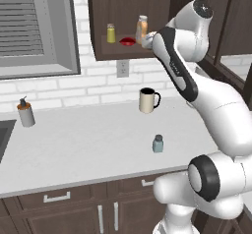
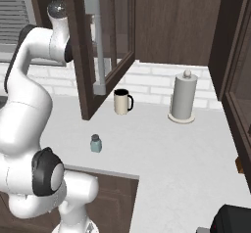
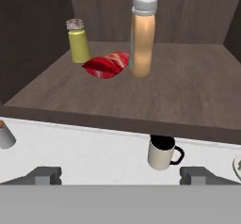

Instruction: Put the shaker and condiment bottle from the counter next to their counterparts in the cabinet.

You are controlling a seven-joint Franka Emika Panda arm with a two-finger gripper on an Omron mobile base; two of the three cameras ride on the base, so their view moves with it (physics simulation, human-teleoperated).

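Now we see the gripper (image 3: 120,175) with fingers spread wide, holding nothing | condiment bottle (image 3: 142,36) upright on the cabinet (image 1: 123,2) shelf, just right of the red item (image 3: 107,65) and yellow-green shaker (image 3: 78,41) | blue-grey shaker (image 1: 157,143) on the counter (image 1: 78,149), near the mug (image 1: 148,100).

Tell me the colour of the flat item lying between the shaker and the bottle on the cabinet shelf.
Bright red item, clearest in the hand view.

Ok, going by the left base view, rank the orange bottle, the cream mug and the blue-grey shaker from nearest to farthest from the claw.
1. Orange bottle with pale cap, on the cabinet shelf beside the claw.
2. Cream mug with dark handle, on the counter below.
3. Squat blue-grey shaker, nearer the counter's front edge.
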